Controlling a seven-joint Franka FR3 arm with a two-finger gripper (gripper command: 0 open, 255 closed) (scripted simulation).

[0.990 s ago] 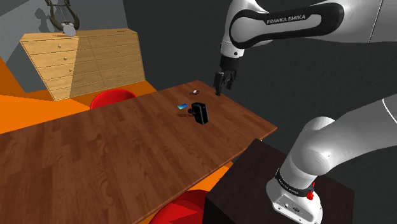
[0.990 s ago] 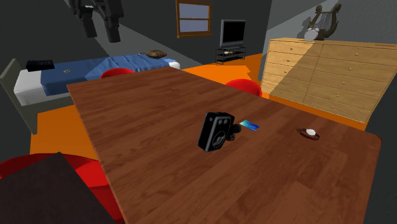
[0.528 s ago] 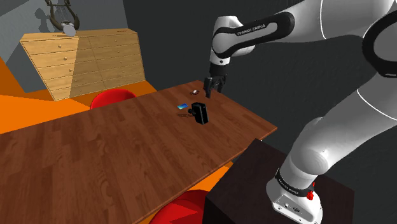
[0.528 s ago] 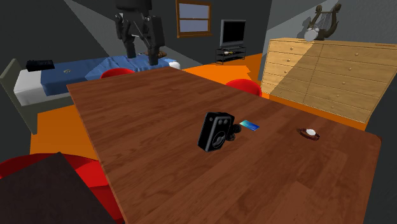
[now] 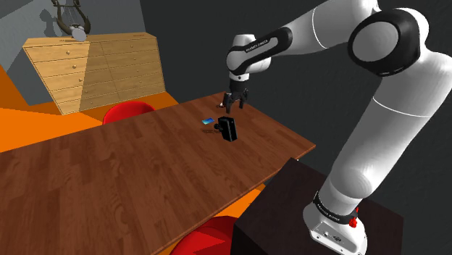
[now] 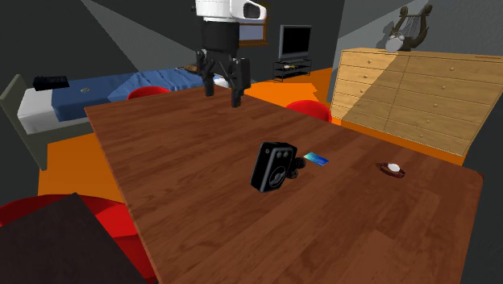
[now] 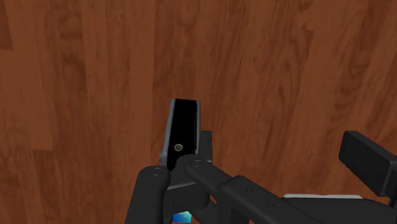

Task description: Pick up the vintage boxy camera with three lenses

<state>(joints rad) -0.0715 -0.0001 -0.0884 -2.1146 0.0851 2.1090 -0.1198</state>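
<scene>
Gripper (image 6: 223, 94), fingers spread, hovers above the table (image 6: 185, 218), upper centre; black camera (image 6: 272, 167) stands upright at centre; an off-centre descent could topple it.

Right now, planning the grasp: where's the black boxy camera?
Shoulder view: the black boxy camera stands on the wooden table beside a small blue card, below the gripper.

Glossy white arm (image 5: 395, 123), dark joints, all-black two-fingered hand (image 6: 222, 93).

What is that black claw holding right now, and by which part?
Nothing. The gripper hangs open above the wooden table, apart from the black boxy camera.
</scene>
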